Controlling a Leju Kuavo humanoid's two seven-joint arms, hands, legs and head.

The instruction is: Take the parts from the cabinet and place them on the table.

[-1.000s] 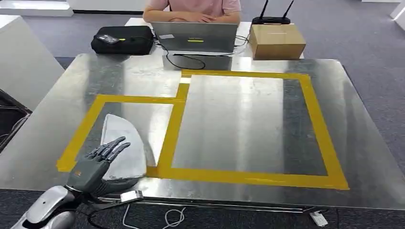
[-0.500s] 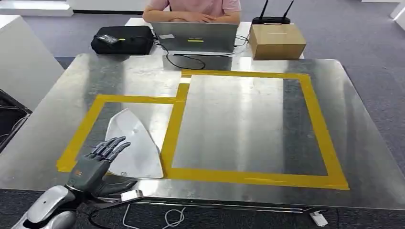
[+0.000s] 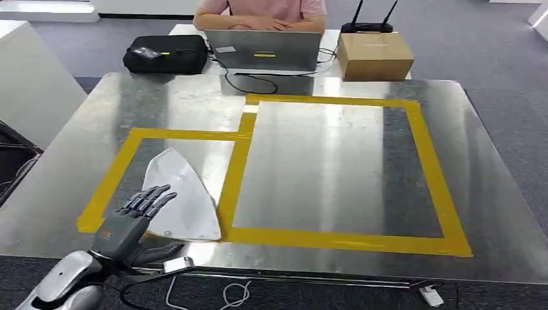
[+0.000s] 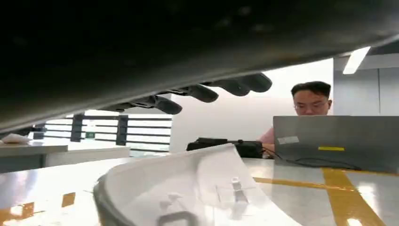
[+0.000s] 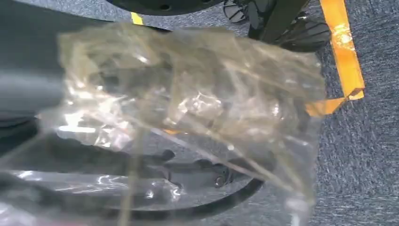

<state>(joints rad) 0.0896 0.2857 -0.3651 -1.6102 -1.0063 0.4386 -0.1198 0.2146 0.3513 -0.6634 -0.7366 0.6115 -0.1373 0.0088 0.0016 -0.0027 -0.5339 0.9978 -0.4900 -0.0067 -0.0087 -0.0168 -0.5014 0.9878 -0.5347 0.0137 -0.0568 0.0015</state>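
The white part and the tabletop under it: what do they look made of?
The white part looks like moulded plastic, matt and opaque: the left wrist view shows a thin curved shell with small moulded tabs. The tabletop looks like bare sheet metal with a brushed, glossy finish, since it throws streaky reflections. Yellow tape marks it.

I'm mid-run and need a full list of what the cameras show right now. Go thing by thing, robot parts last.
White part: one, white, lying in the small taped box on the table's near left.
Table: one, shiny metal, marked with yellow tape.
Laptop: one, grey, beyond the table.
Bag: one, black, left of the laptop.
Cardboard box: one, brown, right of the laptop.
Router: one, black, behind the box.
Person: one, pink shirt, at the laptop.
Clear plastic bag: one, crumpled, at the right hand.
Left hand: open, beside the part.
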